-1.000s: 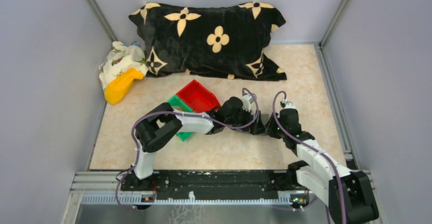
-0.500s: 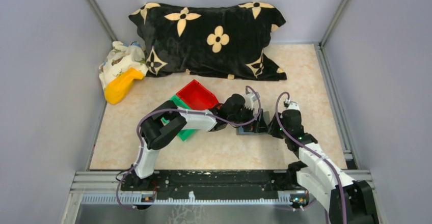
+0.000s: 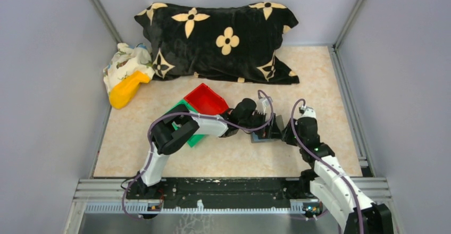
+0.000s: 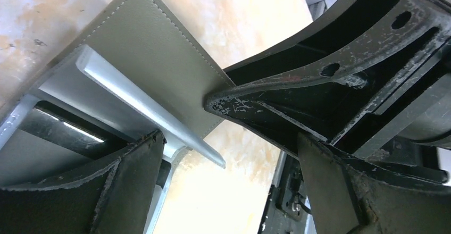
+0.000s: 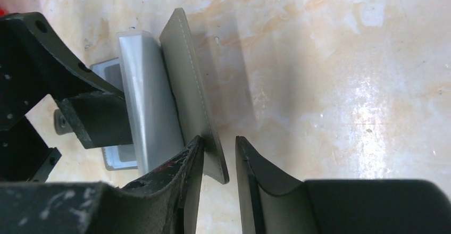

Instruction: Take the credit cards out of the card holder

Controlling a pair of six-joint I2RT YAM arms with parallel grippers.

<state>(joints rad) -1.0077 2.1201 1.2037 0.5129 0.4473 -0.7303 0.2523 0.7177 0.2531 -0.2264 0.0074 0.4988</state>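
Card holder [image 3: 263, 136] lies on the surface [image 3: 234, 157] right of centre in the top view, caught between both arms. The left jaws reach it from the upper left and the right jaws from the right, neither clearly nearer. Beside the left arm, the red bin [image 3: 213, 108] looks empty, while the green bin [image 3: 194, 140] is mostly hidden, so I cannot tell what it holds. In the left wrist view the left jaws are spread wide. The holder sits at the left of frame, its grey flap [image 4: 154, 53] swung away from a silvery inner case [image 4: 133, 93], with one right finger [image 4: 298, 80] touching the flap's edge. In the right wrist view the holder's long axis runs top to bottom. The right jaws stand nearly closed astride the flap's lower end with bare surface showing beside it, so they are not yet pinching. No card shows protruding from the case, and the coming move likely turns on holding that flap aside.
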